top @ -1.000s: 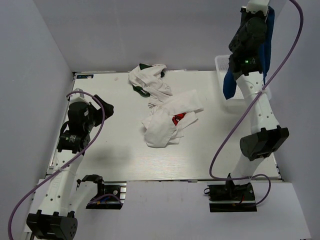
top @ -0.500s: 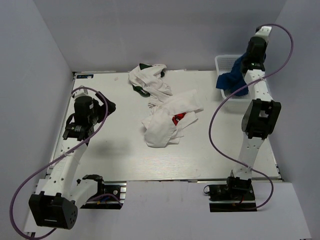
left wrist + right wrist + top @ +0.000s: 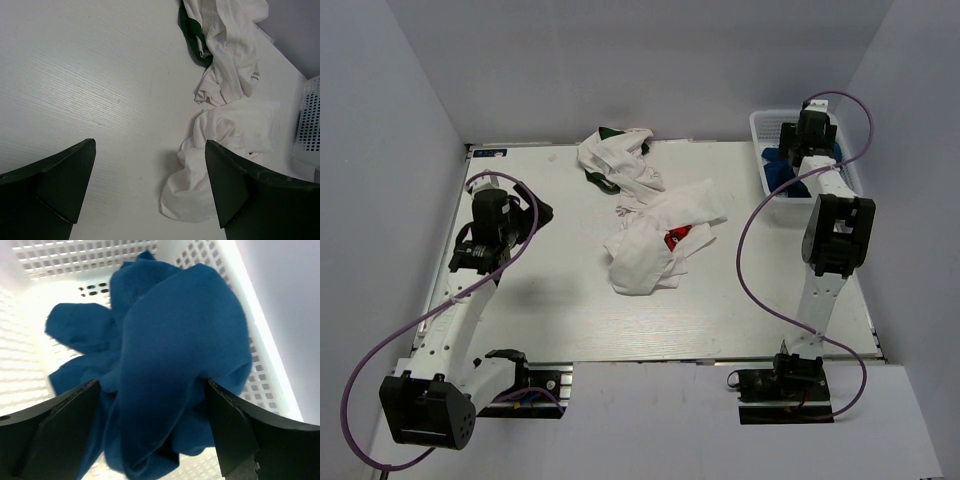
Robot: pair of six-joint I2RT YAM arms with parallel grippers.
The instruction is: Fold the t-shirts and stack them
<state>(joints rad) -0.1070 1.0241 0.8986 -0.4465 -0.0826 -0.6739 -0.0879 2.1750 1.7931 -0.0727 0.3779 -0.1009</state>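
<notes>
Pale walls close round the white table (image 3: 550, 300); my right gripper (image 3: 152, 385) sits down in the white mesh basket (image 3: 260, 335) at the far right corner, jaws spread wide either side of the bunched royal blue shirt (image 3: 170, 355), not pinching it; my left gripper (image 3: 150, 144) hangs wide open over bare tabletop on the left; the white shirt with red print (image 3: 660, 240) lies crumpled mid-table, the green-trimmed shirt (image 3: 618, 160) heaped just behind it
</notes>
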